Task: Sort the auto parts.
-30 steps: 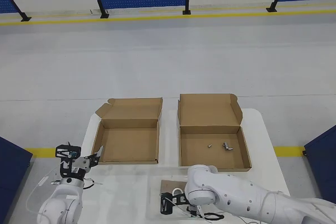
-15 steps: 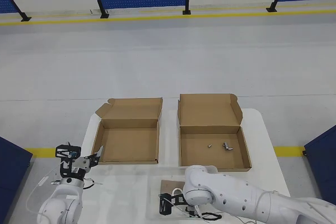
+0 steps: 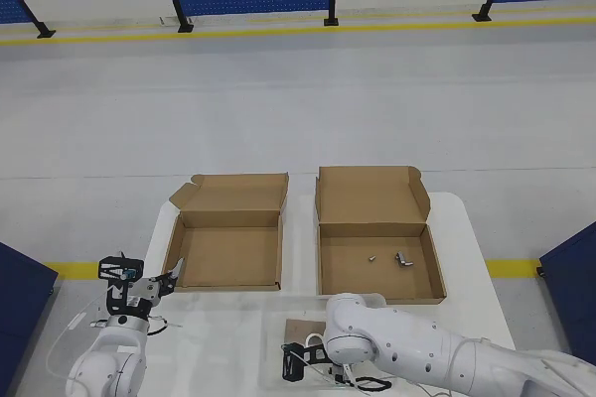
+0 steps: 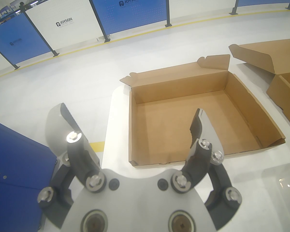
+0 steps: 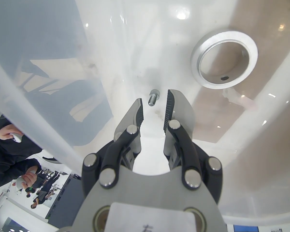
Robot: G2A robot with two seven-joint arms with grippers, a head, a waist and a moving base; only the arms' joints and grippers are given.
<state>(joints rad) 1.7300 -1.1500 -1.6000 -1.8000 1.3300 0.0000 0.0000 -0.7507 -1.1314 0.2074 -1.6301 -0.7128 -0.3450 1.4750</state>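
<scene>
From above, two open cartons sit side by side on the tabletop (image 3: pixel 300 248): the left carton (image 3: pixel 228 253), and the right carton (image 3: pixel 377 260) holding a couple of small metal parts (image 3: pixel 404 260). Nearer the robot, the right gripper (image 3: pixel 296 362) is down inside a clear bin (image 3: pixel 275 342), while the left gripper (image 3: pixel 161 281) hangs by the left carton's near corner, well apart from the bin. At the left wrist, the left gripper (image 4: pixel 130 111) has its fingers spread wide with nothing between them, facing the left carton (image 4: pixel 195 121). At the right wrist, the right gripper (image 5: pixel 155 102) has its fingers (image 5: pixel 133 117) partly open. A small bolt (image 5: pixel 152 97) lies on the bin floor right between their tips, not yet pinched. Its long axis runs roughly along the fingers, head away from the wrist, so closing would likely catch it across the shank. A metal ring (image 5: pixel 224 59) lies just beside.
</scene>
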